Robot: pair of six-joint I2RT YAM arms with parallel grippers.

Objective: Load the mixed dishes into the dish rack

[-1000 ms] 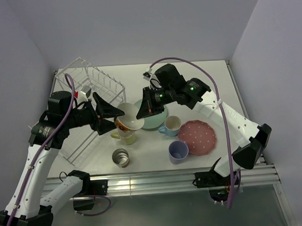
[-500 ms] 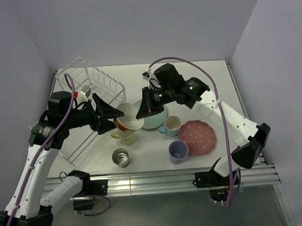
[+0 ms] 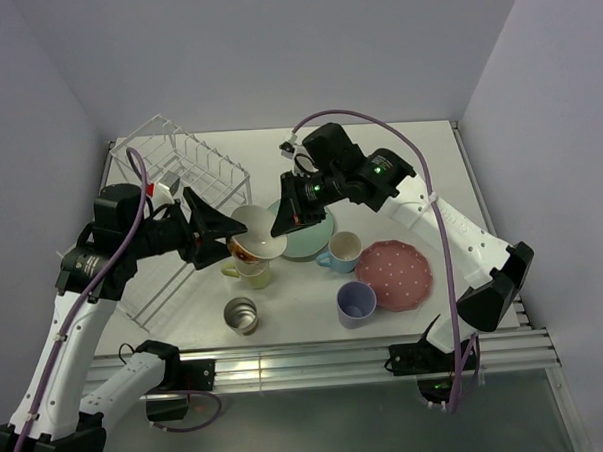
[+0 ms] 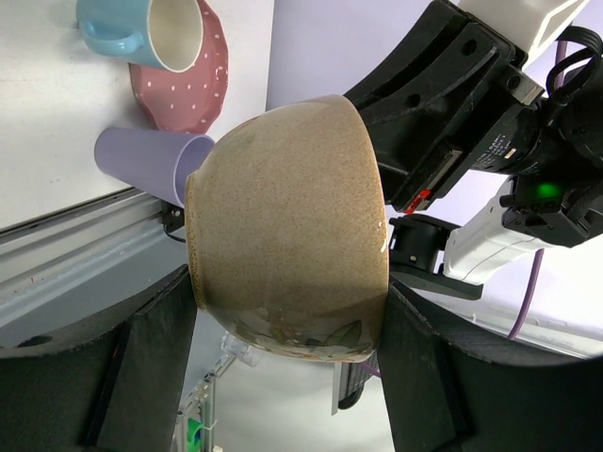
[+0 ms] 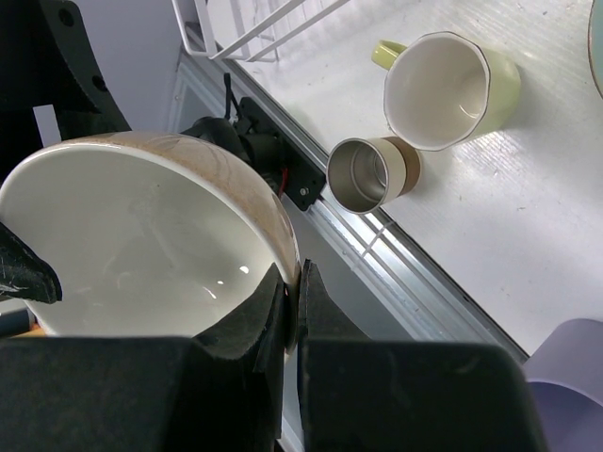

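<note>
The cream bowl (image 3: 260, 234) hangs above the yellow mug (image 3: 252, 273), held from both sides. My right gripper (image 5: 294, 282) is shut on its rim, one finger inside and one outside. My left gripper (image 4: 287, 282) has its fingers pressed against the bowl's (image 4: 287, 235) brown outer wall. The white dish rack (image 3: 179, 171) stands at the back left with nothing in it. On the table sit the mint-green plate (image 3: 312, 238), light blue mug (image 3: 341, 250), pink dotted plate (image 3: 396, 274), lavender cup (image 3: 356, 304) and metal cup (image 3: 240, 315).
The aluminium rail (image 3: 307, 361) runs along the table's near edge. Walls close in the table at the back and on both sides. The yellow mug (image 5: 452, 89) lies right below the held bowl.
My left gripper's fingers have closed in onto the bowl's sides. The right arm's upper links shifted slightly left, and the bowl stays in place.
</note>
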